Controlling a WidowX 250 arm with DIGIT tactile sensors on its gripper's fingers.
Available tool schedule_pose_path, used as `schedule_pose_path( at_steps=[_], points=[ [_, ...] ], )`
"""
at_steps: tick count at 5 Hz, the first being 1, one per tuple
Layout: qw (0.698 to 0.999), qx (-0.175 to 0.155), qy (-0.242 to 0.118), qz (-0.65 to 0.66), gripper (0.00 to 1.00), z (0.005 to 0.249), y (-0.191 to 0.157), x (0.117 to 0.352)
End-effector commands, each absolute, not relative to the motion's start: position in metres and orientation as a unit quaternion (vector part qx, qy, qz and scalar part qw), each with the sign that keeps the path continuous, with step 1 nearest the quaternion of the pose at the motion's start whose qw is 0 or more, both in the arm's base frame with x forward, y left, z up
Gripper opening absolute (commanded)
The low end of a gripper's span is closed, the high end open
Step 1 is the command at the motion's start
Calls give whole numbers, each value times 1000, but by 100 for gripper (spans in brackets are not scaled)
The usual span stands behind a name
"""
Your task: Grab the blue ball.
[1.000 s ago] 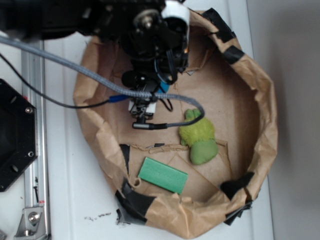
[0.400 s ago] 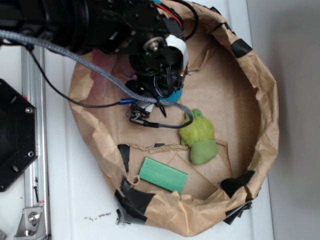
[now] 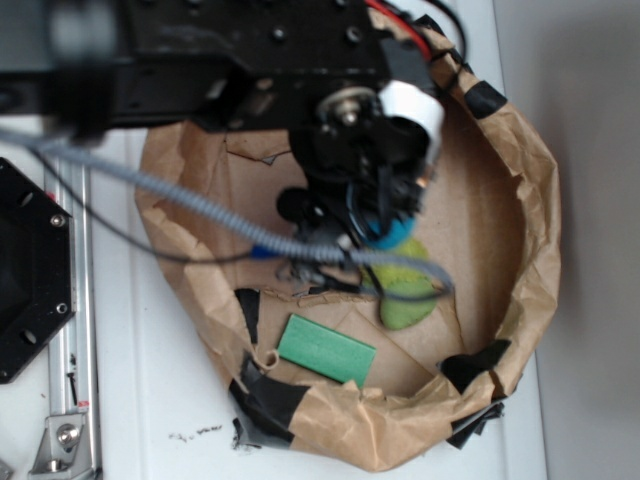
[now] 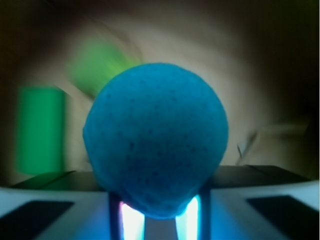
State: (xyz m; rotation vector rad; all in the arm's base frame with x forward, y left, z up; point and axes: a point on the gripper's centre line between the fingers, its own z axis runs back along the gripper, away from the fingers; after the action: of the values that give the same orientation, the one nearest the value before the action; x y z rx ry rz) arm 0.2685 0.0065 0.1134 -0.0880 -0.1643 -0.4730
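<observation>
I've got the blue ball (image 4: 156, 150) pinched in the gripper (image 4: 157, 212), dead centre of the wrist view. It's round, so I reckon a jolt could pop it out onto the green plush toy (image 3: 408, 297) below.

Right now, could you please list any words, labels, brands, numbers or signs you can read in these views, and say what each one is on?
None: no readable text in either view.
Blue ball: plain speckled surface, no print.
Green block: unmarked.
Paper bag: only black tape patches.
Arm: blurred by motion, nothing legible.
Small dark specks on the white table: too small to tell whether they are writing.
</observation>
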Motion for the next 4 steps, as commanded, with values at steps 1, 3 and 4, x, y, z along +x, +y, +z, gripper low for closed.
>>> schedule_pose_path(
  at_steps=[1, 3, 4],
  points=[
    [981, -41, -87, -167, 0, 171, -14, 265],
    [991, -21, -85, -98, 0, 164, 0, 257],
    [993, -32, -103, -58, 0, 162, 4, 254]
  ],
)
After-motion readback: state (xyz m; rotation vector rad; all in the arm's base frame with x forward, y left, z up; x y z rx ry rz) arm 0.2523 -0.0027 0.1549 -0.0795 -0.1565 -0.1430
